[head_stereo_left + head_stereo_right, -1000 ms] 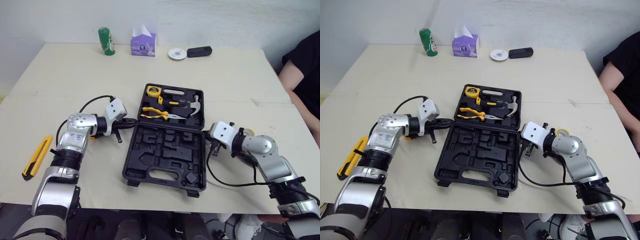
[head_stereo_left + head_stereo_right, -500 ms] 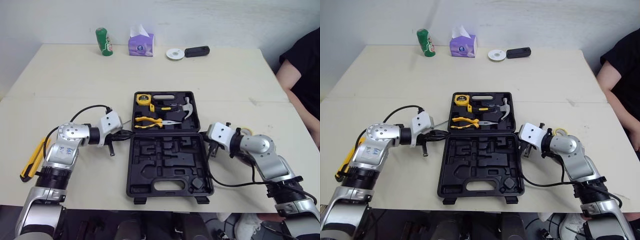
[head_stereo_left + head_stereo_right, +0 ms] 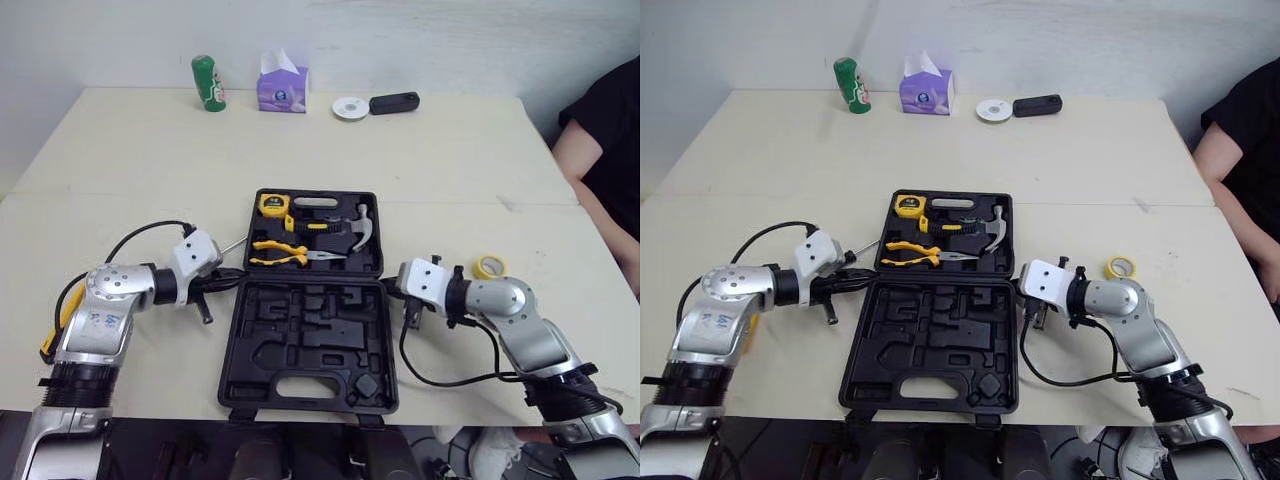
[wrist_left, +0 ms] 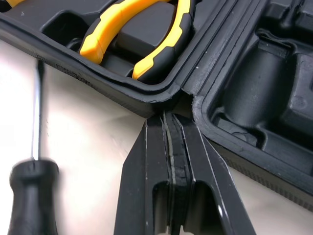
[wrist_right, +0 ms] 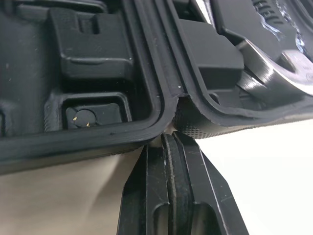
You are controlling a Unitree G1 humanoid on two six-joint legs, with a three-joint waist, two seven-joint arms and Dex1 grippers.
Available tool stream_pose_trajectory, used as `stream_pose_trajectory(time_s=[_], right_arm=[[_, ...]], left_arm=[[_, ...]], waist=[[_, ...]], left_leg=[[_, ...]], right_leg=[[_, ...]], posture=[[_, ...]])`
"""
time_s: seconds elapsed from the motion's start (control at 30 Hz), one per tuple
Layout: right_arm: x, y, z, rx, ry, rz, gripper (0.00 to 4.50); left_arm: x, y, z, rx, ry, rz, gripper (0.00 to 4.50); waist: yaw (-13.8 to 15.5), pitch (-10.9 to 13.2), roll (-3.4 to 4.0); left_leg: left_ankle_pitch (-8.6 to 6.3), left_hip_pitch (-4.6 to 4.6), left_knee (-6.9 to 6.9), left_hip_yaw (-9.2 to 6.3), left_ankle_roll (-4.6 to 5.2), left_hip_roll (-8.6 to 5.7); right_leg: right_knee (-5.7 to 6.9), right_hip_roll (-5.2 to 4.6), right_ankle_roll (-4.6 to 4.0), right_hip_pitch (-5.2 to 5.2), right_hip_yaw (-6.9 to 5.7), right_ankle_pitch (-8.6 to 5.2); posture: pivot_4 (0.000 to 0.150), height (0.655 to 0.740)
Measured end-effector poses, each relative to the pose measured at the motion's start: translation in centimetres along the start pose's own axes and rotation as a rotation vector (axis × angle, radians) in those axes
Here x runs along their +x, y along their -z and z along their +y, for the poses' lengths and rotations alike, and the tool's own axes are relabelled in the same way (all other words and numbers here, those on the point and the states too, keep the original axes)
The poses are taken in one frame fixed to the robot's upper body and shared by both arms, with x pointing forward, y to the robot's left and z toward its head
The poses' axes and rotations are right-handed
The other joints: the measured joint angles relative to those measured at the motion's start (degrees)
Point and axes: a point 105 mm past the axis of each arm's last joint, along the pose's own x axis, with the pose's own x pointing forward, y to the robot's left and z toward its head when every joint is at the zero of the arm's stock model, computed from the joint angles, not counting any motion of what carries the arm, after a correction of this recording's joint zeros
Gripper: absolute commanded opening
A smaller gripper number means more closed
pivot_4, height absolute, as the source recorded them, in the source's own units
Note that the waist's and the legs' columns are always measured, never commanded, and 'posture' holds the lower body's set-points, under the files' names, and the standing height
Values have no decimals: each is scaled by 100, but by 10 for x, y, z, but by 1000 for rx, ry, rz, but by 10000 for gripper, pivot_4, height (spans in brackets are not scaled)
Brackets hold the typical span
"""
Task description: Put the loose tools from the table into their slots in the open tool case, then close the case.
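Here our tool case lies open flat on the bench, with pliers, hammer and tape measure seated in its far half. Our left jaws are closed finger against finger, holding nothing, their tips touching the case's left hinge corner. Our right jaws, likewise closed and empty, touch the right hinge corner. A screwdriver lies loose just beside the left jaws, and a yellow tape roll lies near the right arm.
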Motion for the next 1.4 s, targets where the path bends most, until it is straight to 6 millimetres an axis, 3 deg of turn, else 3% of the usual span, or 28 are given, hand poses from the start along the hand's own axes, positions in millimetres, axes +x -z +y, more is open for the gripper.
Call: stream_pose_trajectory(time_s=[0.43,0.57,0.6,0.7,0.8,0.87,0.97,1.03,1.07,1.2,1.3,1.4], right_arm=[[-7,-1,-4,-7,2,-17,508],[-41,-8,-19,-69,22,-58,508],[-43,-7,-20,-70,24,-56,508],[-86,2,-36,-32,94,-58,508],[-118,10,-45,-16,144,-30,9937],[-141,25,-49,27,192,12,20049],[-181,45,-60,83,333,70,34738],[-197,52,-64,79,412,77,44283],[-202,56,-63,77,432,89,45000],[-230,79,-57,101,545,158,45000],[-248,86,-53,54,575,218,45000],[-284,108,-39,81,677,296,45000]], left_arm=[[-10,-6,1,-23,-23,-30,0],[-50,-27,0,39,-12,-78,0],[-52,-27,1,37,-14,-79,0],[-90,-14,12,-51,-111,-96,0],[-116,1,21,-114,-189,-83,9884],[-134,6,30,-142,-266,-113,19007],[-190,23,55,-193,-509,-147,32271],[-216,34,63,-201,-623,-157,40716],[-226,44,64,-213,-663,-138,44765],[-266,98,55,-347,-865,-89,44765],[-289,118,48,-395,-979,-68,44765],[-325,141,31,-436,-1137,-3,44765]], waist=[[4,1,-1],[31,1,-1],[34,1,-1],[36,1,-2],[35,1,-2],[37,1,-2],[31,2,-2],[10,0,0],[-1,0,1],[-6,1,2],[4,1,1],[21,-2,-4]], left_leg=[[0,-8,-4,0,-1,0],[-2,-3,-6,-2,1,-3],[-2,-1,-7,-3,1,-3],[-4,6,-6,-4,3,-4],[-4,11,-10,-5,2,-4],[-5,9,-11,-5,3,-4],[-7,11,-16,-5,3,-4],[-9,19,-16,0,3,-5],[-14,22,-19,1,-1,-4],[-21,19,-26,3,-5,-3],[-32,20,-26,2,-5,-3],[-60,24,-27,1,-35,-3]], right_leg=[[-1,-1,0,-8,1,0],[-13,-6,0,-1,0,0],[-17,-7,0,2,0,0],[-31,-9,0,6,-1,0],[-33,-10,-1,9,-1,-1],[-34,-11,-1,9,-1,-1],[-40,-12,-1,8,-3,-1],[-40,-13,-1,11,1,-1],[-39,-14,-1,10,3,-1],[-39,-15,-4,1,4,-3],[-41,-20,-4,2,3,-2],[-48,-22,-5,5,2,-3]], posture=[[1500,7400],[1500,7400],[1500,7400],[1500,7400],[1500,7400],[1500,7400],[1500,7400],[1500,7400],[1500,7400],[1500,7400],[1500,7400],[1500,7400]])
